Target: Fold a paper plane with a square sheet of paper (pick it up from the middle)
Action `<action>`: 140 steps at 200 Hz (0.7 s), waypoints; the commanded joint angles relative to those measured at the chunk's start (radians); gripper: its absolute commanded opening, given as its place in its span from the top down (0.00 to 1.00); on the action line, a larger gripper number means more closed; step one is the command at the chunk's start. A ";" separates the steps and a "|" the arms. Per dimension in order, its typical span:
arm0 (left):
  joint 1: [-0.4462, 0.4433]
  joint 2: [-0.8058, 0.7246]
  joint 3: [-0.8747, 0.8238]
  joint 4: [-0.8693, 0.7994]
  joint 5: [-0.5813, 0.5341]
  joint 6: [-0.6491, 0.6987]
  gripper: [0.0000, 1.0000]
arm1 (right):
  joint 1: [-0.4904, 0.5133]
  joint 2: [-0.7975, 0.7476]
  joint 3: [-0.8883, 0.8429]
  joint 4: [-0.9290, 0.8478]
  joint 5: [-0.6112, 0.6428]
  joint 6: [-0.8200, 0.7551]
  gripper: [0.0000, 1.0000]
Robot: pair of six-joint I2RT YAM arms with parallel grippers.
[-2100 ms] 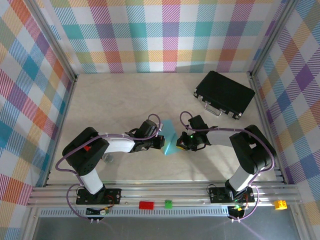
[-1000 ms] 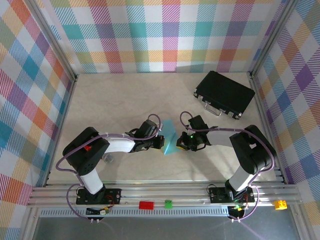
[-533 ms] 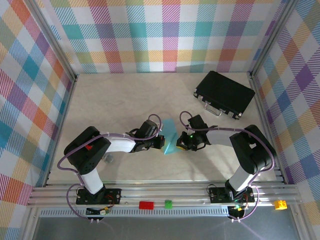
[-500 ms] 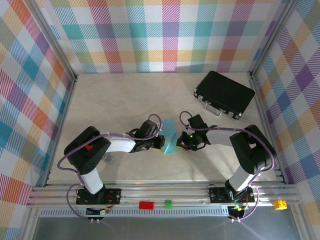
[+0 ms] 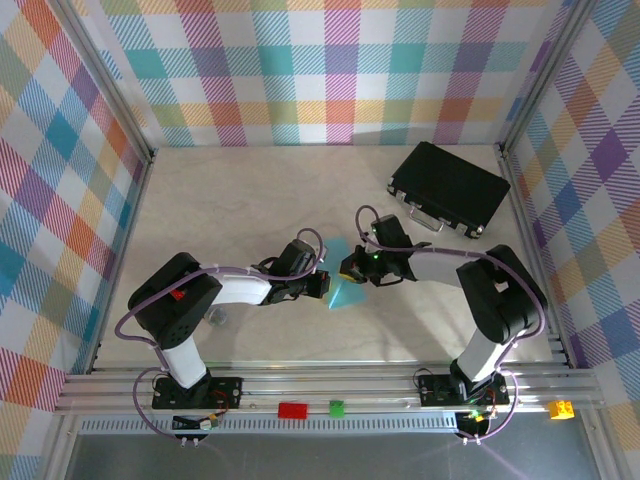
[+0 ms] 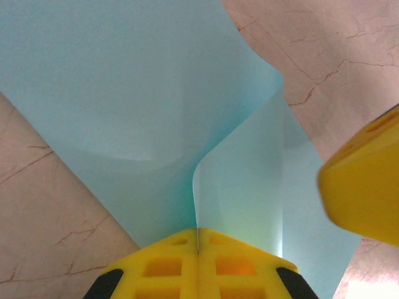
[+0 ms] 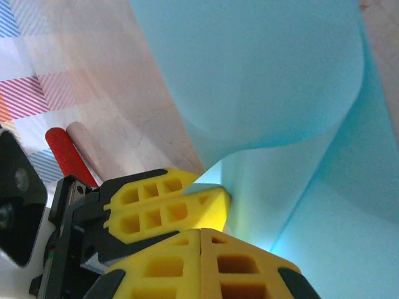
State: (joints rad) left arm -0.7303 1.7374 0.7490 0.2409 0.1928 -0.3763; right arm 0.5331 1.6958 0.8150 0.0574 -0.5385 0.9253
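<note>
square sheet of paper [image 6: 156, 93]: thin light-blue paper, matt and smooth, goes kinda see-through where light hits the curl
left gripper [image 6: 198, 237]: yellow plastic fingers, matt, moulded with little square pockets
right gripper [image 7: 199, 240]: same matt yellow plastic, black plastic bits at the corners
table [image 5: 250, 200]: beige marble-look top, smooth, faint veins, low sheen
case [image 5: 450, 186]: black matt shell, handle and latches look like shiny metal
walls [image 5: 330, 70]: colourful plaid print, looks like cloth, matt
frame rails [image 5: 330, 385]: bare silvery metal, brushed-looking, ribbed
arm shells [image 5: 240, 290]: white plastic with a slight gloss, black matt joints
</note>
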 commanded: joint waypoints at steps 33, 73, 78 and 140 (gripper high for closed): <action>0.008 0.031 -0.011 -0.040 0.016 0.018 1.00 | 0.018 0.069 0.059 0.024 -0.040 0.027 1.00; 0.008 0.036 -0.009 -0.041 0.020 0.020 1.00 | 0.019 0.111 0.035 -0.006 0.014 0.009 1.00; 0.008 0.038 -0.010 -0.041 0.020 0.020 1.00 | 0.020 0.115 0.028 -0.005 0.019 0.008 1.00; 0.008 0.042 -0.013 -0.067 0.019 0.037 1.00 | 0.018 0.120 -0.060 0.037 0.053 0.018 1.00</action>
State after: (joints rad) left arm -0.7296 1.7424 0.7490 0.2478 0.2008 -0.3691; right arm 0.5438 1.8069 0.7940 0.1196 -0.5205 0.9356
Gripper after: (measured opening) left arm 0.049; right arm 0.058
